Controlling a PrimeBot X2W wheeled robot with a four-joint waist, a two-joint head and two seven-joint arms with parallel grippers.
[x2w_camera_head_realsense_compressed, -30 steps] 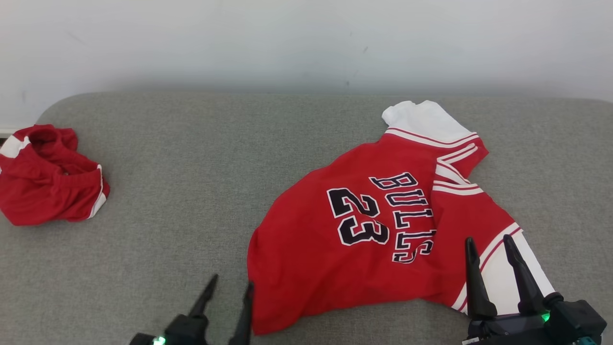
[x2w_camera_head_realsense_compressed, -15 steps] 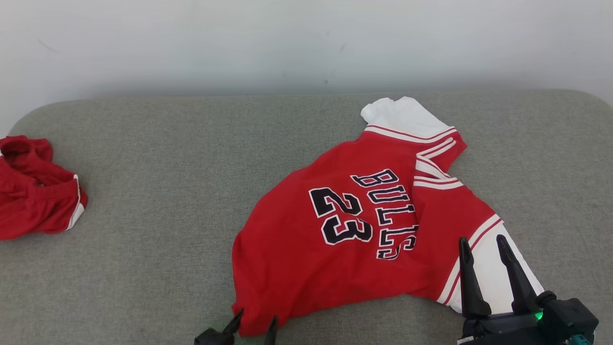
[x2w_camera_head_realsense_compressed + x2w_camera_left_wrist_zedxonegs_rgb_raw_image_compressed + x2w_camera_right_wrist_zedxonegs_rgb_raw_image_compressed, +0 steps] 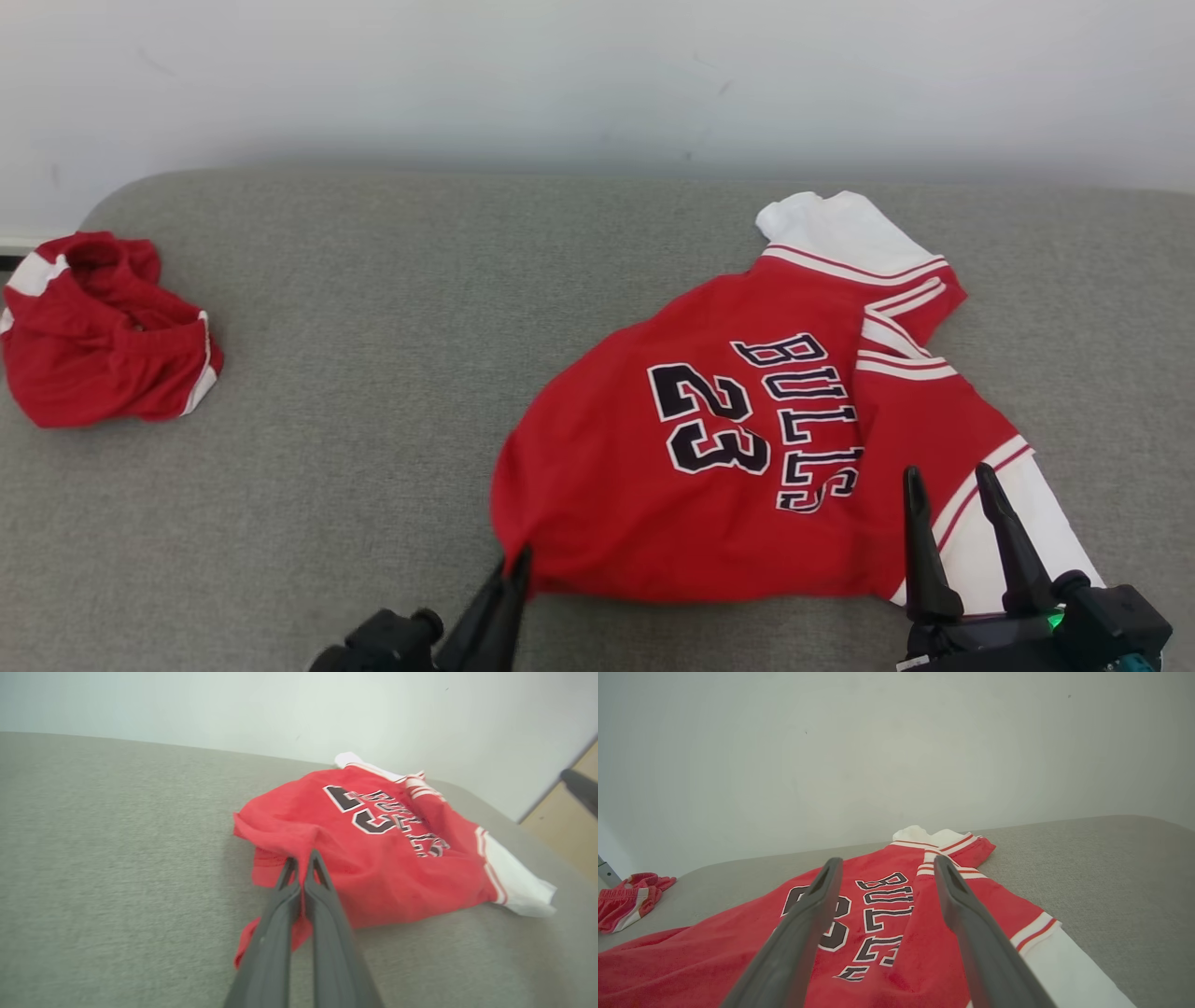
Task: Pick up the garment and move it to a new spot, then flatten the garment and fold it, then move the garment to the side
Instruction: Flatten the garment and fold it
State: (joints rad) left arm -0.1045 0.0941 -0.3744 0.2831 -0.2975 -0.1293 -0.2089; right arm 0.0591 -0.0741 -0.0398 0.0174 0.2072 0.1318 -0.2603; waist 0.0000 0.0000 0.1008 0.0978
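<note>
A plain pale wall [image 3: 560,75] backs a wide grey cushioned surface [image 3: 373,373], whose far edge runs along the wall and curves round at the far left corner. In the left wrist view the surface's right edge drops away to a yellowish floor [image 3: 560,826]. The widest bare stretch lies across the middle, between the two pieces of cloth, and a narrower bare strip runs to the right of the jersey.

The red jersey [image 3: 709,485] lies right of centre with its "BULLS 23" print upward, one white sleeve toward the wall and the other near the front edge. A crumpled pair of red shorts [image 3: 103,345] sits well apart at the far left.

The right gripper [image 3: 946,471] hovers over the near white sleeve, fingers spread and holding nothing. The left gripper [image 3: 302,857] has its fingers pressed together, pinching the jersey's near left hem.

Half a second ago those left fingers stood apart on either side of that corner; now they grip it and the hem bunches. The head camera has shifted too.
</note>
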